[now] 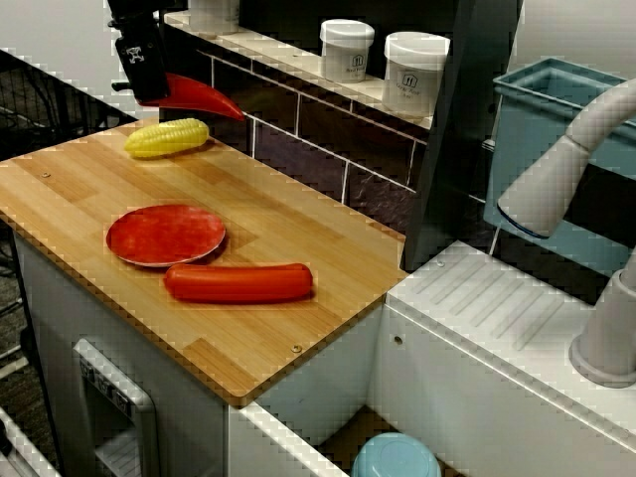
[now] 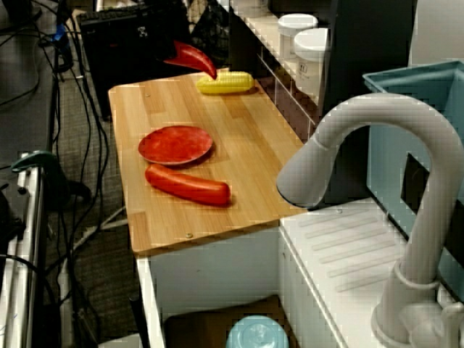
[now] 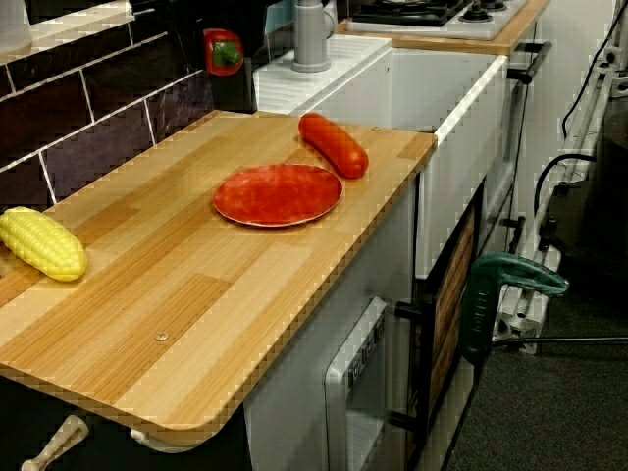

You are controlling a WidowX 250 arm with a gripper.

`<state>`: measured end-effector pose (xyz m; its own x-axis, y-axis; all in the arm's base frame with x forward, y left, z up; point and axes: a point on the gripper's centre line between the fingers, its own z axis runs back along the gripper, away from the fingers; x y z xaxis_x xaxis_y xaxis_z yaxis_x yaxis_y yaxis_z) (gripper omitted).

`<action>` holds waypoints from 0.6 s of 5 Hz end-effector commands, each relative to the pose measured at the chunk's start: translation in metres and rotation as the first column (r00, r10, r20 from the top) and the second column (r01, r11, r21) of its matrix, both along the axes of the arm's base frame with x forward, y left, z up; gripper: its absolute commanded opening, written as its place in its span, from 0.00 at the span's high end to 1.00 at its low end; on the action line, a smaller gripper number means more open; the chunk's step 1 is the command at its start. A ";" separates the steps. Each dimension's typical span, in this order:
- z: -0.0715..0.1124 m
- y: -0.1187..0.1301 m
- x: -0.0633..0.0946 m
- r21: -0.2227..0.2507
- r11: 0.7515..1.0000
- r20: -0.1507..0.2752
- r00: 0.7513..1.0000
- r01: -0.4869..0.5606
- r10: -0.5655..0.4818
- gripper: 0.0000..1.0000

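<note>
Pepper (image 1: pixel 199 96) in gripper (image 1: pixel 149 87) near corn (image 1: pixel 166 137); plate (image 1: pixel 165 235) — sausage (image 1: pixel 238 282) just beside — on counter (image 1: pixel 298 224).

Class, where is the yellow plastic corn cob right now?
In the view facing the tiled wall, the yellow plastic corn cob lies far left on the wooden counter, near the curved red pepper, beyond the round red plate.

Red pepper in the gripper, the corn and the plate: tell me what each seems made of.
The red pepper is likely moulded plastic: smooth, glossy, with a light streak along its curve. The corn is probably plastic too: uniform yellow, regular moulded kernels, a slight sheen. The plate looks like hard plastic, possibly melamine: flat red, semi-matt, with only soft reflections.
</note>
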<state>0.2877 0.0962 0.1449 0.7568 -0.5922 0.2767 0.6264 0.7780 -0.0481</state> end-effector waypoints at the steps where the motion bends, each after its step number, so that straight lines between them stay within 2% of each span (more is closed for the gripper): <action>1: -0.003 0.013 -0.008 0.097 0.993 0.008 0.997 0.074 -0.075 1.00; 3: -0.024 0.008 -0.024 0.139 0.986 -0.002 0.996 0.094 -0.094 1.00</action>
<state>0.2621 0.0962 0.1048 0.7105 -0.6817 0.1744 0.6916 0.7223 0.0057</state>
